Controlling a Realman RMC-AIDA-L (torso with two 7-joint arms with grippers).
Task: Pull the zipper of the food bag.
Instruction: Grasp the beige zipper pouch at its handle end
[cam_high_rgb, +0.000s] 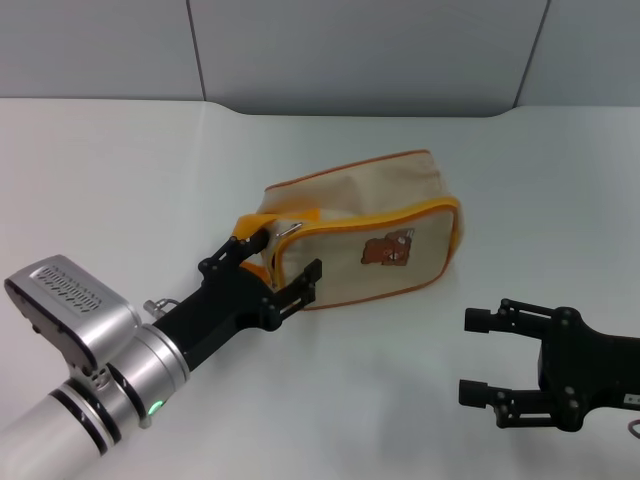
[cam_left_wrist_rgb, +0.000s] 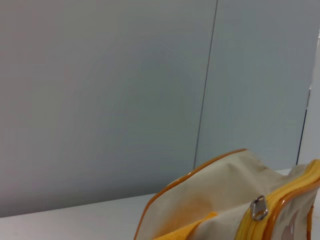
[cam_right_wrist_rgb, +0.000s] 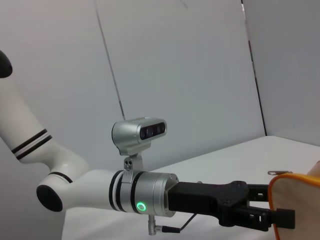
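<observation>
The beige food bag (cam_high_rgb: 370, 225) with orange-yellow piping and a brown bear print lies on the white table. Its orange strap handle (cam_high_rgb: 300, 215) is at its left end. The small silver zipper pull (cam_high_rgb: 288, 229) sits at the bag's left end on the orange-yellow track, and also shows in the left wrist view (cam_left_wrist_rgb: 258, 207). My left gripper (cam_high_rgb: 282, 258) is open, and its black fingers straddle the bag's left corner just below the pull. My right gripper (cam_high_rgb: 478, 355) is open and empty, resting to the bag's right and nearer to me.
The white table (cam_high_rgb: 120, 180) meets a grey panelled wall (cam_high_rgb: 350, 50) behind the bag. In the right wrist view, my left arm (cam_right_wrist_rgb: 145, 192) reaches toward the bag's edge (cam_right_wrist_rgb: 295, 205).
</observation>
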